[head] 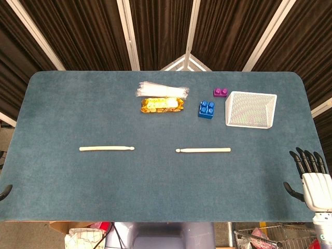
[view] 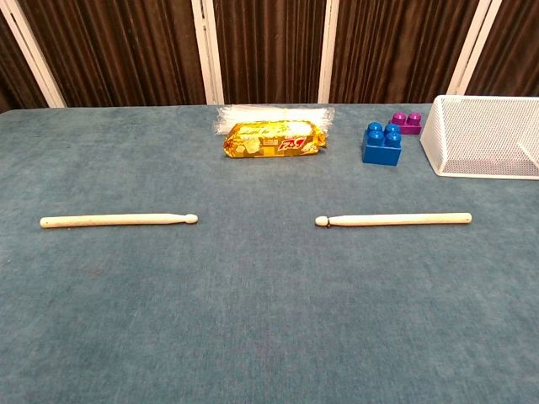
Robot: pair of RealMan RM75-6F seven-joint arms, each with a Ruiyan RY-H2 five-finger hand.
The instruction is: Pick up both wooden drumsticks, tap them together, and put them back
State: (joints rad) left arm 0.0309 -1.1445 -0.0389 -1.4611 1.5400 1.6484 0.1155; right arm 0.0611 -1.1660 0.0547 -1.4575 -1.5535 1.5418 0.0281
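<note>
Two pale wooden drumsticks – left (head: 107, 149), right (head: 203, 150) – lie tip-to-tip on blue felt table (head: 62, 114); white-and-black right hand (head: 310, 174) at 4 o'clock, fingers spread, empty; left hand (head: 5, 192) barely visible, fingers can't tell.

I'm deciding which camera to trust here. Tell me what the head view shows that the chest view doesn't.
Only the head view shows the right hand, open and empty at the table's right edge, a dark tip at the left edge, and clutter below the table.

Only the chest view shows the printing on the gold snack pack.

Both show the left drumstick, right drumstick, clear packet, blue block, purple block and white mesh basket.
</note>
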